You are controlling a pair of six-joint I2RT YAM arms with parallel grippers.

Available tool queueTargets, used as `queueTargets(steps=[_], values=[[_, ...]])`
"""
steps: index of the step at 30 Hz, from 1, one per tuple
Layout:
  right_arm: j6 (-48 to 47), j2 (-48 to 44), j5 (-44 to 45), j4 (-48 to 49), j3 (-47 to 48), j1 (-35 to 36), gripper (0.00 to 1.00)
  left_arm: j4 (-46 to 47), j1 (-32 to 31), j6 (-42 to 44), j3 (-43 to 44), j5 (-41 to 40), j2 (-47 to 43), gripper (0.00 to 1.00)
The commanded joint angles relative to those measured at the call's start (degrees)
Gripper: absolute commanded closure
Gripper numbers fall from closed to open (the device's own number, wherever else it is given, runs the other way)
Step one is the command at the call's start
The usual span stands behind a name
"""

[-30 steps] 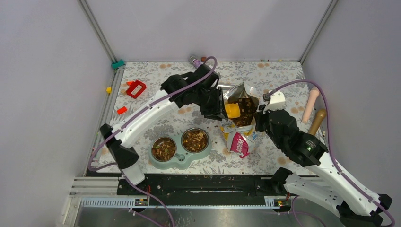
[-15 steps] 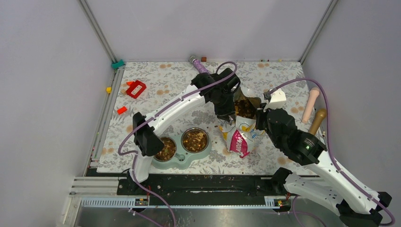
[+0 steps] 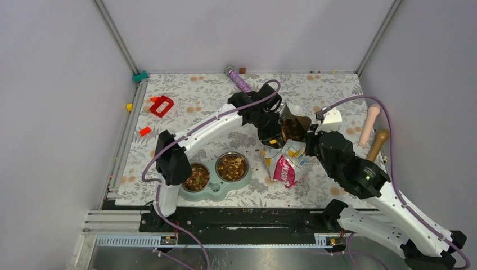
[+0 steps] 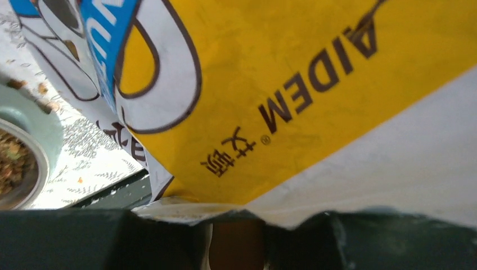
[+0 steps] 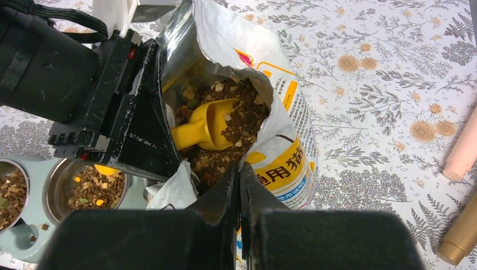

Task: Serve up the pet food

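The yellow-white-pink foil bag (image 3: 287, 163) stands open right of the feeder. Pet food (image 5: 242, 121) fills it, and more lies in both steel bowls (image 3: 232, 166) (image 3: 195, 177). My left gripper (image 3: 274, 132) reaches down into the bag's mouth, shut on the handle of the yellow scoop (image 5: 205, 130), whose cup is dug into the kibble. In the left wrist view the bag's printed side (image 4: 253, 67) fills the frame and the handle (image 4: 236, 244) shows between the fingers. My right gripper (image 5: 239, 174) is shut on the bag's near rim (image 5: 281, 163).
The pale green double feeder (image 3: 212, 188) sits near the front edge, left of the bag. A pink cylinder (image 3: 369, 125) and a tan one (image 3: 378, 144) lie at the right. A red block (image 3: 161, 105) lies far left and a purple tube (image 3: 241, 80) at the back.
The left arm swung right and lowered the scoop from over the bag's mouth down into the kibble. The right gripper has kept its hold on the bag's rim.
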Motion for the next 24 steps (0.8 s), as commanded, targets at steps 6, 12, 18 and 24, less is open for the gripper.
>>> queueTargets(steps=[6, 12, 18, 24], values=[[-0.4, -2.8, -0.3, 5.1, -1.0, 0.6, 1.00, 39.2, -0.3, -3.0, -31.0, 15.4, -8.1, 1.00], [-0.9, -2.9, 0.0, 5.4, -1.2, 0.6, 1.00, 57.0, 0.5, -7.1, -42.7, 16.0, -17.4, 1.00], [-1.4, -3.1, 0.9, 5.8, -1.4, 0.6, 1.00, 66.3, 0.7, -7.5, -48.8, 15.7, -24.2, 1.00], [-1.4, -3.9, 1.0, 5.8, -1.6, 0.6, 1.00, 64.8, 0.9, -7.7, -51.1, 14.6, -29.2, 1.00]])
